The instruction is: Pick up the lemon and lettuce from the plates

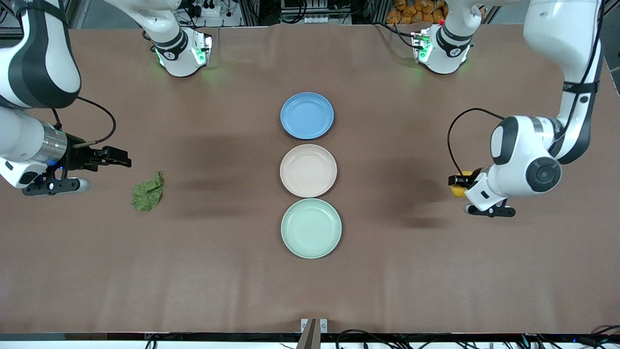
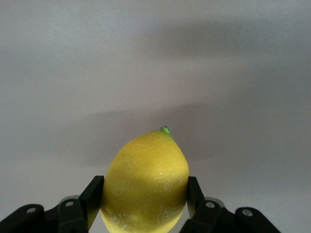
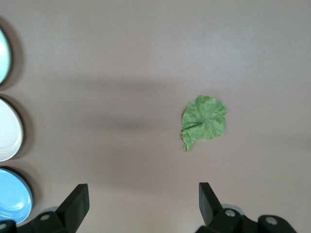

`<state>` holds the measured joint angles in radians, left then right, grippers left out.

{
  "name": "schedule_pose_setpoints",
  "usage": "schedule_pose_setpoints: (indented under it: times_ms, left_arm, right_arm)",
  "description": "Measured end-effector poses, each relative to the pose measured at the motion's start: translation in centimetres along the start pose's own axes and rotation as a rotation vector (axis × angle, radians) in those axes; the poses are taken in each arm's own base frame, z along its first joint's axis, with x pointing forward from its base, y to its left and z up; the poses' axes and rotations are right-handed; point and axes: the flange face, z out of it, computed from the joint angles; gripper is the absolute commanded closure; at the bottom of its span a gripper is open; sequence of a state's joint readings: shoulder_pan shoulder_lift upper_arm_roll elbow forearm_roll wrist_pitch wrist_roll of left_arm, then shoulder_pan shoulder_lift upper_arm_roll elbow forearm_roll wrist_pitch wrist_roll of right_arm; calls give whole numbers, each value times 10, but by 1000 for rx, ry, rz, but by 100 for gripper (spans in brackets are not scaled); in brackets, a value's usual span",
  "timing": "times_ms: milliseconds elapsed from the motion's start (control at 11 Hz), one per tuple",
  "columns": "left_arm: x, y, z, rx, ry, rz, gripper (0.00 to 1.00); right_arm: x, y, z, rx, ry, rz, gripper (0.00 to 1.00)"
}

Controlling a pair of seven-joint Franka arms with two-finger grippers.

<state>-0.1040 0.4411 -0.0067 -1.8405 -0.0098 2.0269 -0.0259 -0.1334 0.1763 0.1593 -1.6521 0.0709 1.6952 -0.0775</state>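
The lemon (image 1: pixel 458 191) is held between the fingers of my left gripper (image 1: pixel 457 182), above the bare table toward the left arm's end. In the left wrist view the lemon (image 2: pixel 146 184) fills the gap of the left gripper (image 2: pixel 145 195). The lettuce (image 1: pixel 147 192) lies flat on the table toward the right arm's end, off the plates. My right gripper (image 1: pixel 118 158) is open and empty over the table beside the leaf. The right wrist view shows the lettuce (image 3: pixel 204 121) ahead of the open right gripper (image 3: pixel 143 196). The beige plate (image 1: pixel 308 170) and the mint plate (image 1: pixel 311 228) are both empty.
A blue plate (image 1: pixel 307 115), also empty, stands in line with the other two, farther from the front camera. All three plates show at the edge of the right wrist view: mint (image 3: pixel 3 56), beige (image 3: pixel 8 128), blue (image 3: pixel 13 194).
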Motion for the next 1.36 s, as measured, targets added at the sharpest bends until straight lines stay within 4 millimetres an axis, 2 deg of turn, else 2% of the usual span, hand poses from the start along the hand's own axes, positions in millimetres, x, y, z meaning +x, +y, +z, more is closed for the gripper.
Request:
schedule_pose_setpoints:
  times_ms: [91, 182, 273, 545, 727, 818, 1000, 1364]
  left_arm:
    - [5, 2, 18, 0, -12, 3, 100]
    - [9, 3, 33, -1, -17, 5, 74]
    - [12, 3, 42, -1, -21, 5, 1]
    - [14, 1, 49, -2, -23, 4, 0]
    - [16, -4, 39, -4, -5, -3, 0]
    - [17, -8, 26, -5, 8, -9, 0]
    - [11, -14, -21, -8, 14, -16, 0]
    - [-8, -7, -131, -9, 77, -3, 0]
  right_arm:
    - [-2, -7, -13, -4, 20, -12, 0]
    - [-5, -11, -26, -8, 42, -16, 0]
    - [-6, -12, -39, -11, 66, -18, 0]
    - [-12, -16, -69, -15, 105, -23, 0]
    - [-20, -16, -82, -20, 117, -21, 0]
    - [-26, -16, -89, -22, 118, -19, 0]
    - [-38, -13, -102, -26, 125, -9, 0]
    - [-59, -4, -122, -84, 110, 6, 0]
